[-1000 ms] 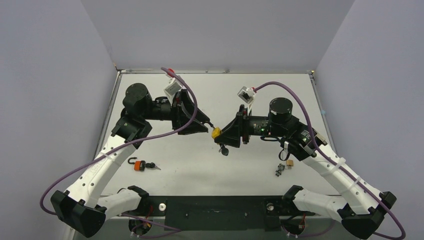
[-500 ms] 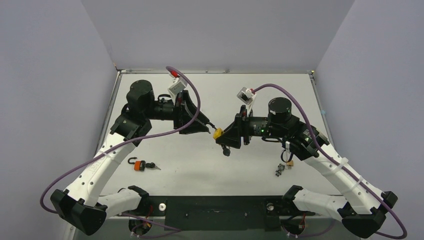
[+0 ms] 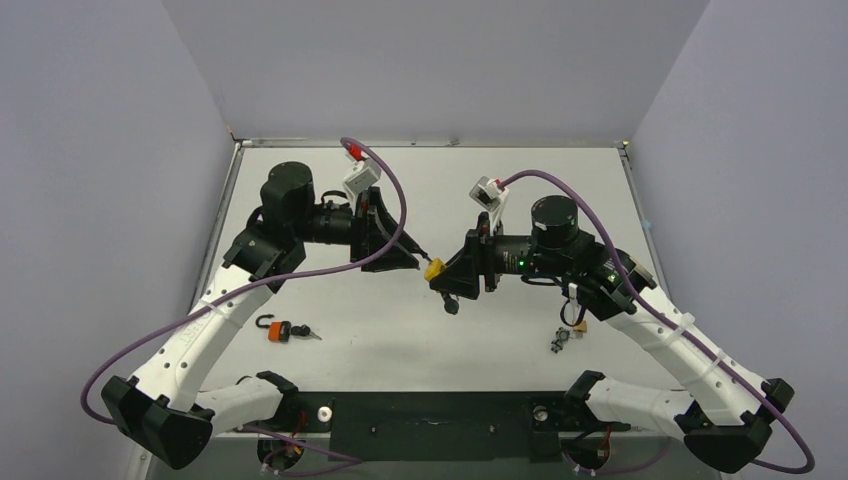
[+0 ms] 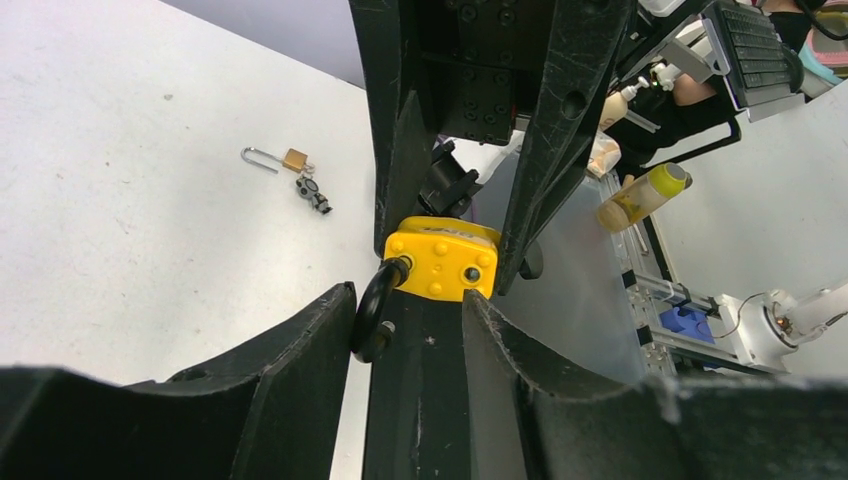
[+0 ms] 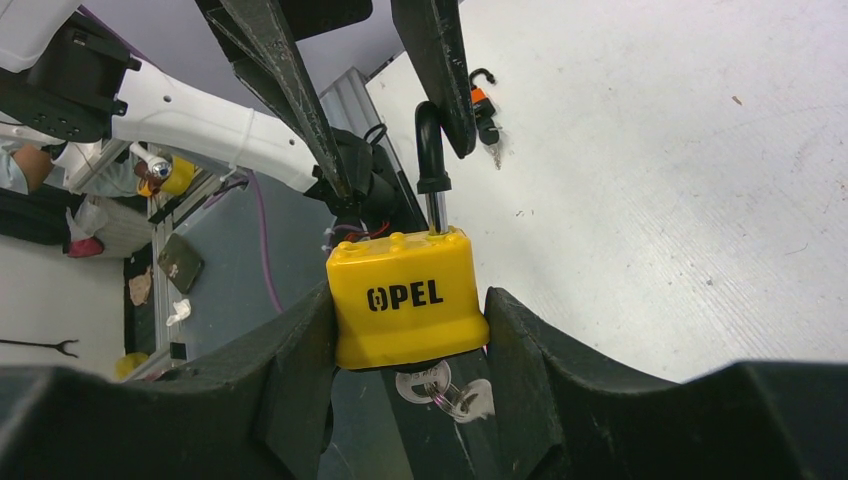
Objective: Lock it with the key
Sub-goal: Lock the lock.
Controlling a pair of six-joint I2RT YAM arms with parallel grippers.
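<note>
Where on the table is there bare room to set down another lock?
Free: the near-middle table between the orange padlock and the brass padlock, and the far strip along the back edge. Crowded: the centre, where the left gripper and right gripper meet at the yellow padlock.

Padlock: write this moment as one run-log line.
right tool: gripping yellow padlock | left tool: open around shackle | key: hanging underneath

Bright, even light from overhead washes my table (image 3: 400, 330) nearly white, with only soft, faint shadows. Both wrist views bend at the edges, and my left fingers (image 4: 290, 400) blur, dark and close.
</note>
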